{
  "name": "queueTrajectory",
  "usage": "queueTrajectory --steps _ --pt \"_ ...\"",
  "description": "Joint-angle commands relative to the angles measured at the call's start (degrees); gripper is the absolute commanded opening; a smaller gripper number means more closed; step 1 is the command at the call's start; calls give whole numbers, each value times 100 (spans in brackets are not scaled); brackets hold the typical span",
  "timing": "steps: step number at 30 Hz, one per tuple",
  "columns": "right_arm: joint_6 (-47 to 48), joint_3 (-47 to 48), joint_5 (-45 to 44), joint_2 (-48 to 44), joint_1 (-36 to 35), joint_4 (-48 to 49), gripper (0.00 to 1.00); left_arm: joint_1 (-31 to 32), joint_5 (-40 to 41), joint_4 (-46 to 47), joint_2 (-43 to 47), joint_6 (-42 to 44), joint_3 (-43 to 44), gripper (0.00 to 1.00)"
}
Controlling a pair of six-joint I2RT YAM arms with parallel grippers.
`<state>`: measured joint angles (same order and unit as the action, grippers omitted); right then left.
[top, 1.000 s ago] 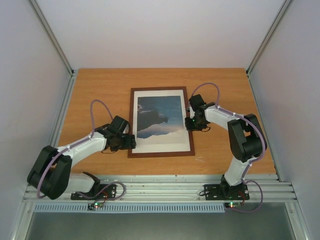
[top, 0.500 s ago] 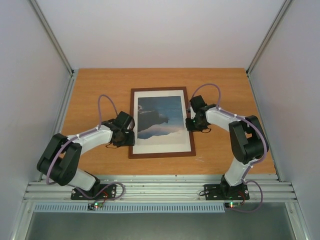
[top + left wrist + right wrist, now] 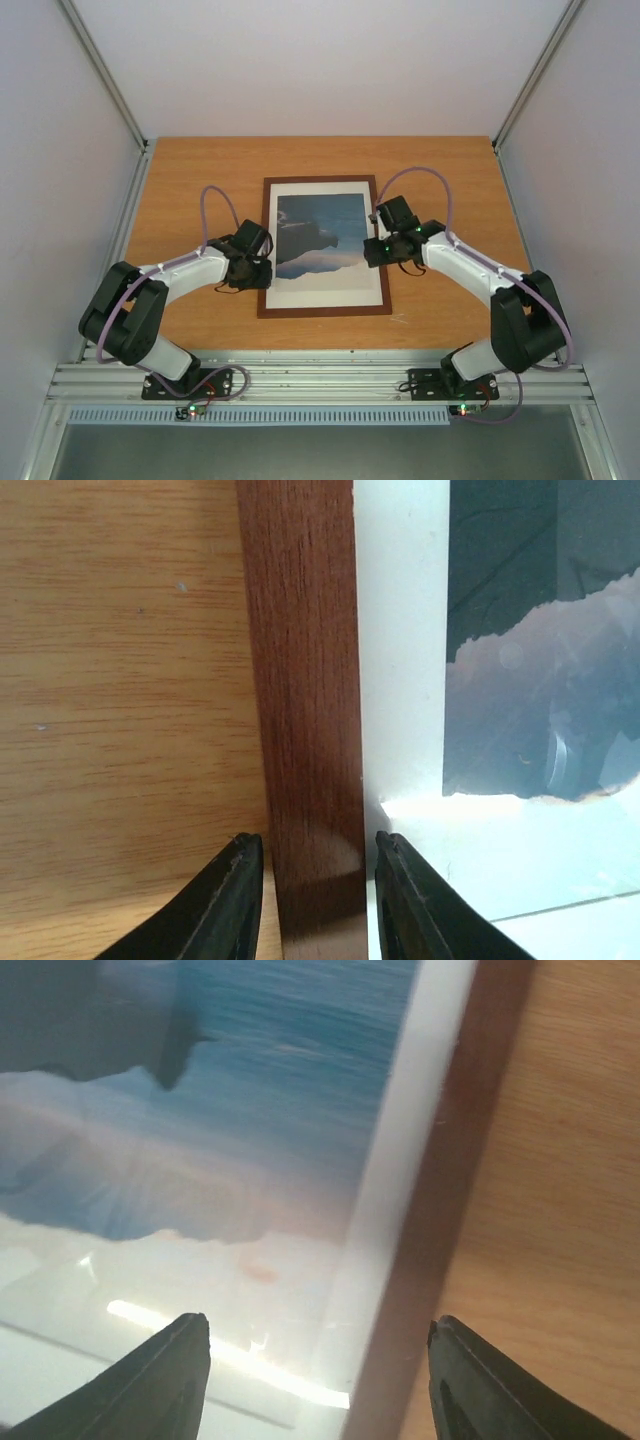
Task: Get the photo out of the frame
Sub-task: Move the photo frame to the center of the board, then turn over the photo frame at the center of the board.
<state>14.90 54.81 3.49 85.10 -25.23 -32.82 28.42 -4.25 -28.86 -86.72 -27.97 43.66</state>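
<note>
The dark reddish-brown frame [image 3: 324, 310] lies flat mid-table, with the blue-and-white mountain photo [image 3: 322, 235] inside it behind a pale mat. My left gripper [image 3: 262, 272] sits at the frame's left rail [image 3: 305, 680]. Its two fingers [image 3: 225, 900] stand close against either side of that rail, still closing on it. The photo [image 3: 540, 680] shows to the right of it. My right gripper [image 3: 372, 250] hovers over the frame's right rail [image 3: 450, 1210], open wide. One finger [image 3: 160, 1380] is above the photo [image 3: 200, 1110], the other above the table.
The orange wooden table [image 3: 180, 190] is enclosed by pale walls on three sides. An aluminium rail [image 3: 320, 380] carrying both arm bases runs along the near edge. A white mat border [image 3: 400, 630] surrounds the print.
My left gripper has narrowed onto the left rail. My right gripper has opened from its shut state, and the right arm's elbow has swung out to the right.
</note>
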Motion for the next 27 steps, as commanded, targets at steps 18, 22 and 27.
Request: queueTrajectory --steps 18,22,27 --pt "619 -916 -3060 -1664 -3917 497 93 608 1272 -306 -493 192 336 23" --pt "1005 -1115 -3654 -1527 -4679 971 93 633 1307 -411 -337 139 353 14" --pt "1261 -1191 -4091 -924 -5262 1403 93 650 1393 -597 82 140 439 2"
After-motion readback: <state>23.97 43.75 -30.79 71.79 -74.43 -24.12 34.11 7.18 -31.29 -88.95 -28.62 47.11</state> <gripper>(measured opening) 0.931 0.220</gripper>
